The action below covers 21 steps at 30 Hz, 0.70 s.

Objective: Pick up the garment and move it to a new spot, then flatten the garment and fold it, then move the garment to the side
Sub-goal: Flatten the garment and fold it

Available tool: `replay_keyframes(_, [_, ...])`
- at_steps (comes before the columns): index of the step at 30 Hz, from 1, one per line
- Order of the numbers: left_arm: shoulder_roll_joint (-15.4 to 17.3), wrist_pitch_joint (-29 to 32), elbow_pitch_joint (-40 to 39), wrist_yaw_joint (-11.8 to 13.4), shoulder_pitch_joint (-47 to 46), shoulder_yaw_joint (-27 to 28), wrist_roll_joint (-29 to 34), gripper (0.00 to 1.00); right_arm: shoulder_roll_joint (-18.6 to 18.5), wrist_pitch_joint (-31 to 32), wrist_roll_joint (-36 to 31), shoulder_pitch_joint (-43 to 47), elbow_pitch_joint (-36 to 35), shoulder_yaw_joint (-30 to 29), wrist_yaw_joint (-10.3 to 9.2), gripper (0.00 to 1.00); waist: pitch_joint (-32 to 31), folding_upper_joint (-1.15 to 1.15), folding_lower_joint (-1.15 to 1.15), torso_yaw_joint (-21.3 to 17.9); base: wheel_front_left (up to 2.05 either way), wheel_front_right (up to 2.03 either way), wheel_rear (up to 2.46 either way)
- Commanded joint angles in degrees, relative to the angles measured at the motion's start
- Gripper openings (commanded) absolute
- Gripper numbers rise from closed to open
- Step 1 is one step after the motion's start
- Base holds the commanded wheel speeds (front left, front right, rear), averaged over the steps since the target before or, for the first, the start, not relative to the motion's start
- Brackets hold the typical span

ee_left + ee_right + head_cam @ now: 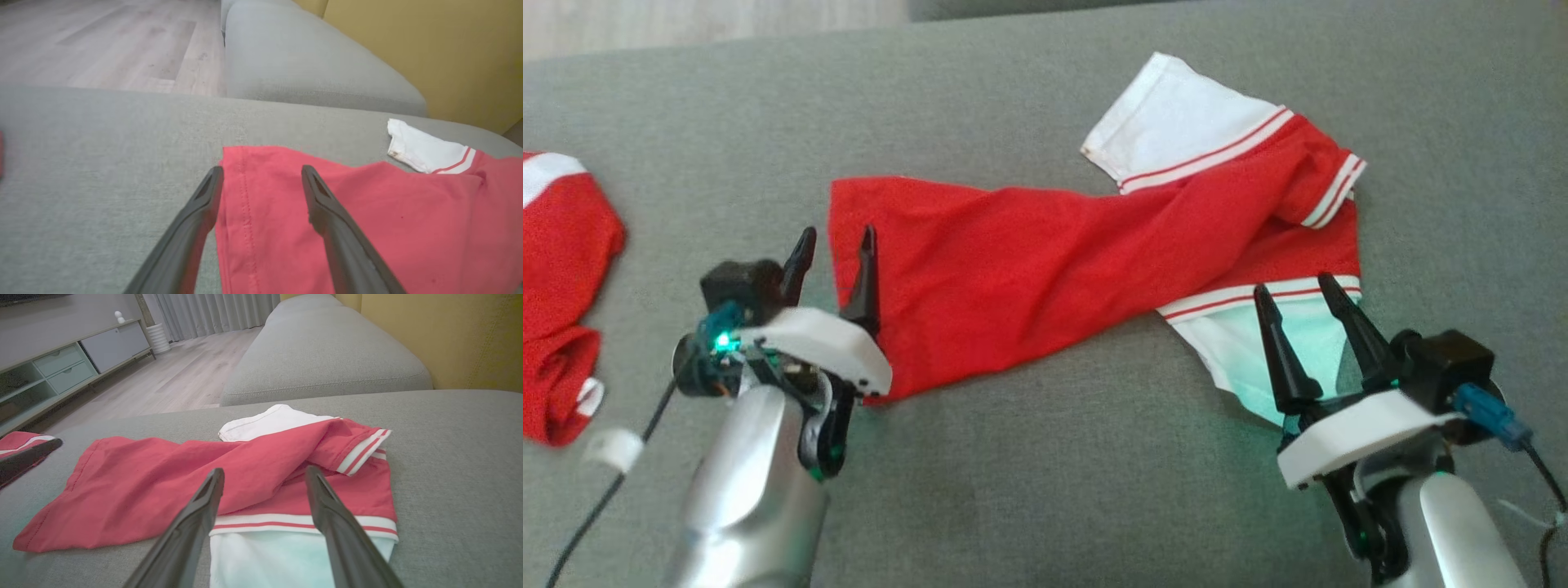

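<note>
On grey sofa (pixel 1045 490), garment (pixel 1029 269) lengthwise left-to-right

A home living room: grey sofa (pixel 327 355), wooden floor (pixel 184 379), low drawer cabinet (pixel 69 359), curtains (pixel 212 310).

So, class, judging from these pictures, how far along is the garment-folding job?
Done: nothing clearly; the garment lies twisted on the cushion. In hand: the open left gripper is poised at its red hem, the open right gripper over a white sleeve, neither gripping. Left: flattening, folding, moving it aside.
</note>
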Motion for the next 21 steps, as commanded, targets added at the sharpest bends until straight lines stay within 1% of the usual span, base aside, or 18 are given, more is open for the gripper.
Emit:
replay_keyframes(1, [0.96,0.68,-0.30,0.49,-1.97,2.25,-0.43,1.00,-0.16,0.16,-0.41,-2.16,-2.41,1.64,0.43,1.00,1.19,0.00,-0.01,-1.15,0.00,0.00,0.00])
replay_keyframes(5, [0.75,3.29,4.14,0.21,-6.27,3.60,-2.99,1.00,-0.16,0.02,-0.44,-2.83,-2.50,1.78,0.43,1.00,2.95,0.00,-0.01,-2.26,0.00,0.00,0.00])
replay_keyframes(11, [0.49,3.78,7.38,-0.62,-10.38,4.06,-4.92,1.00,-0.16,-0.41,-0.59,-3.29,-2.60,1.70,0.43,1.00,4.76,0.00,-0.01,-2.81,0.00,0.00,0.00])
replay_keyframes(13, [0.41,3.41,8.08,-0.45,-11.23,4.04,-5.00,1.00,-0.16,-0.43,-0.63,-3.38,-2.62,1.65,0.43,1.00,5.14,0.00,-0.01,-2.79,0.00,0.00,0.00])
replay_keyframes(17, [0.51,3.37,10.32,1.23,-12.67,4.39,-4.95,1.00,-0.16,-0.39,-0.76,-3.65,-2.71,1.64,0.43,1.00,5.82,0.00,-0.01,-2.69,0.00,0.00,0.00])
replay_keyframes(21, [0.16,2.70,11.25,1.03,-14.68,3.98,-5.20,1.00,-0.16,-0.21,-1.06,-3.89,-2.99,1.63,0.43,1.00,6.44,0.00,-0.01,-2.41,0.00,0.00,0.00])
